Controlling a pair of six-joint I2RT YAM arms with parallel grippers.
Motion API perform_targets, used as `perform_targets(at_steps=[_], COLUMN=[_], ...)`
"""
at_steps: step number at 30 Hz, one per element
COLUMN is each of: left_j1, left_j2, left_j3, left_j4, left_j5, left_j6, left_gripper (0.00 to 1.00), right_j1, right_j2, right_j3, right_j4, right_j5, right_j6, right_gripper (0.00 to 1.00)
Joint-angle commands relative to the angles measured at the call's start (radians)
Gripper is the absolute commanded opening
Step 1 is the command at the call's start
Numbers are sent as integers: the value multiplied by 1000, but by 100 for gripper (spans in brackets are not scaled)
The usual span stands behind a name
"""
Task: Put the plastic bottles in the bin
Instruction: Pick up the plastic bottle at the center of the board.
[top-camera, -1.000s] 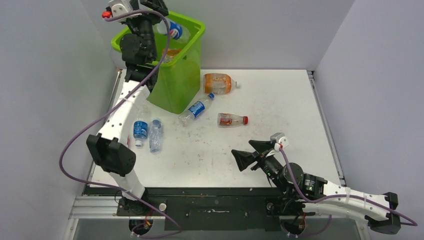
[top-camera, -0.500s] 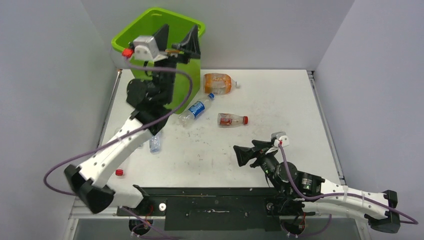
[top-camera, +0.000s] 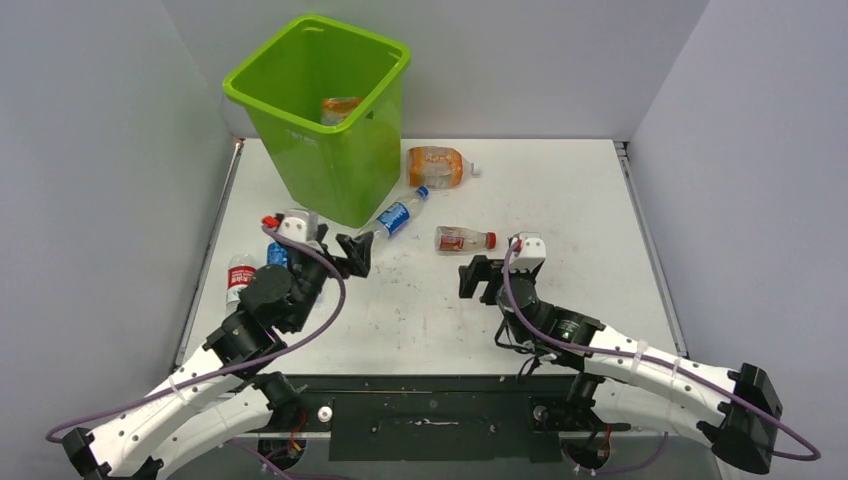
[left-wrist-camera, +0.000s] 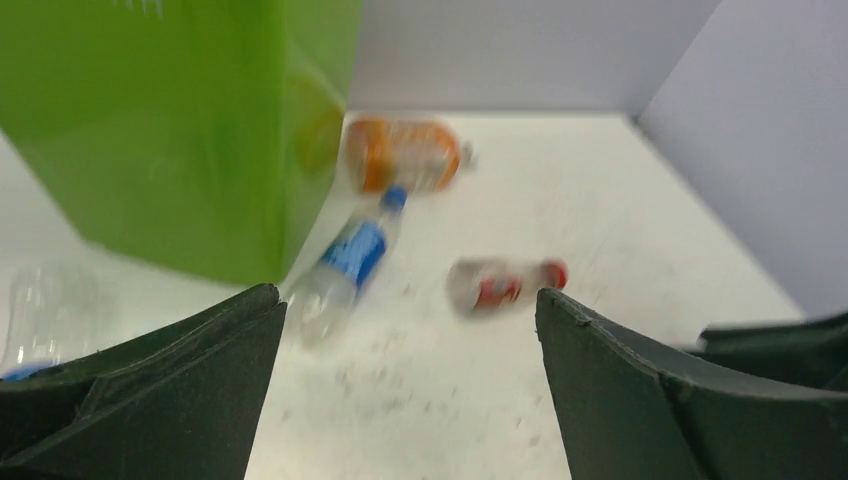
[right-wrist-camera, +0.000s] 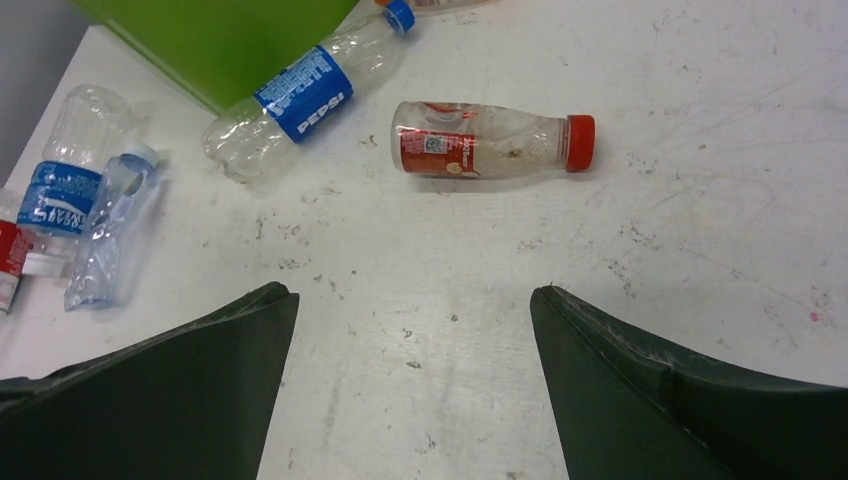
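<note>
Left gripper (left-wrist-camera: 408, 305) down from bin (top-camera: 340, 160), jaws apart, empty; right gripper (right-wrist-camera: 412, 300) forward, jaws apart, near red-capped bottle (right-wrist-camera: 485, 140).

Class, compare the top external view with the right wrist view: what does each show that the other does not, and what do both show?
Only the top external view looks into the open top of the bin, where an orange bottle lies inside. Only the right wrist view shows the "Pepsi" lettering on the blue-labelled bottle, a crumpled clear bottle at the left, and the open fingers of the right end effector close up. Both show the red-capped bottle, the blue-labelled bottle and some of the bin's green wall.
</note>
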Motion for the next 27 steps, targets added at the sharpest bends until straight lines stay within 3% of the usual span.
perform_targets(at_steps=[1, 7, 10, 18, 27], left_j1=[0, 0, -1, -8, -12], left_j2=[-142, -236, -224, -237, -272], left_j3=[-149, -294, -290, -277, -293], left_j4=[-171, -63, -107, -166, -154], left_j5=[-70, -33, -33, -85, -89], left_j6=[-143, -229, -287, -339, -340], left_gripper=[96, 96, 96, 96, 96], right_j1=[-135, -429, -509, -526, -522], right_j2=[85, 266, 351, 600, 774], right_j3=[-14, -54, -63, 23, 68], right_j4=[145, 350, 450, 521, 560], right_j5=[-121, -403, -437, -374, -309], right_j6=[145, 290, 406, 687, 874], right_gripper=[90, 90, 90, 90, 90])
